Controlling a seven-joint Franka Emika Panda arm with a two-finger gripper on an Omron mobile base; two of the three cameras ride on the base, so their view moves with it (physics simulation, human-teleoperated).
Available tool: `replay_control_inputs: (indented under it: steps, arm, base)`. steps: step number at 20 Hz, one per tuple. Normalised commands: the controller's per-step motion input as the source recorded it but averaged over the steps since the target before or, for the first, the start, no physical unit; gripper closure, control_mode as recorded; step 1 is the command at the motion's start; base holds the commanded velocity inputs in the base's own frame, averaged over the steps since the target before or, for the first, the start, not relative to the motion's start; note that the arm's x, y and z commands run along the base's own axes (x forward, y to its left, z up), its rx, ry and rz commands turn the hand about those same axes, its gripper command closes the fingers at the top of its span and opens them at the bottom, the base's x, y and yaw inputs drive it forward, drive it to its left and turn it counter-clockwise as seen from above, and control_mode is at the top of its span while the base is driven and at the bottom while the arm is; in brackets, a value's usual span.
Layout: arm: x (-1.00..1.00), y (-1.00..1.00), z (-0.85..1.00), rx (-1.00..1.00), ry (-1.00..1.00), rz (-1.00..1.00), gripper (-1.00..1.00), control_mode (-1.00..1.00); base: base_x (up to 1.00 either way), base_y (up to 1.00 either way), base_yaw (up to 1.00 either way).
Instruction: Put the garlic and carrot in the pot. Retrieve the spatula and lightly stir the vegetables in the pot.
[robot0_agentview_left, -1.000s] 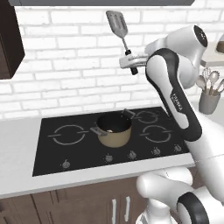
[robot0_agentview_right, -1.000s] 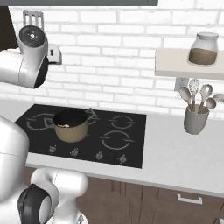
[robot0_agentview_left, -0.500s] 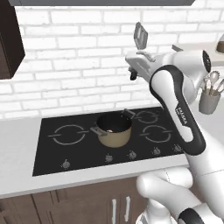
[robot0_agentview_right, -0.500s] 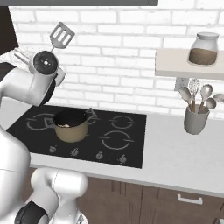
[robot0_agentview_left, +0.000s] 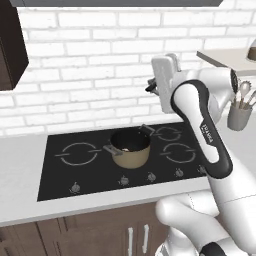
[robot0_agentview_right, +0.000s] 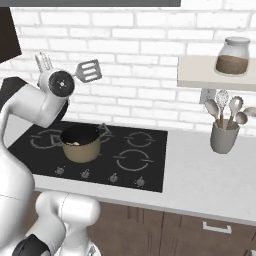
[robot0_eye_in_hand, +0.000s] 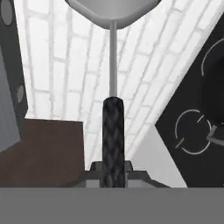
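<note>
Hand view: my gripper (robot0_eye_in_hand: 112, 168) clamped on spatula (robot0_eye_in_hand: 113, 127) handle. Pot (robot0_agentview_left: 130, 148) looks loaded with something pale, guessing veggies in; stirring left.

Pot: I see the pot (robot0_agentview_left: 130, 149) standing on the hob (robot0_agentview_left: 65, 170), on its middle rear part, with something pale lying inside it.
Hob: it is set into the worktop (robot0_agentview_right: 210, 185), which runs along the brick wall (robot0_agentview_right: 135, 55).
Spatula: the spatula (robot0_agentview_right: 88, 71) is up in the air above the hob, held by my gripper (robot0_eye_in_hand: 113, 168), jaws clamped on its handle.
Utensil holder: the holder (robot0_agentview_right: 223, 137) stands on the worktop well right of the hob, under the shelf (robot0_agentview_right: 200, 80).
Jar: the jar (robot0_agentview_right: 233, 56) sits on the shelf.
</note>
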Motion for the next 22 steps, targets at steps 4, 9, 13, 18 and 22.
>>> replay_control_inputs:
  steps: [4,9,13,18,22]
  arm:
    - [0.00,0.00,0.06,0.67,0.36,-0.11,1.00,-1.00]
    - [0.00,0.00,0.11,0.65,0.34,-0.10,1.00,-1.00]
    - [0.02,0.00,0.05,0.53,0.54,-0.04,1.00,-1.00]
    - [0.03,-0.18,0.44,0.29,0.38,-0.02,1.00,-1.00]
    - [0.07,-0.27,0.12,0.35,0.36,-0.02,1.00,-1.00]
  base:
    - [0.00,0.00,0.00]
    - [0.00,0.00,0.00]
    - [0.00,0.00,0.00]
    - [0.00,0.00,0.00]
    - [0.00,0.00,0.00]
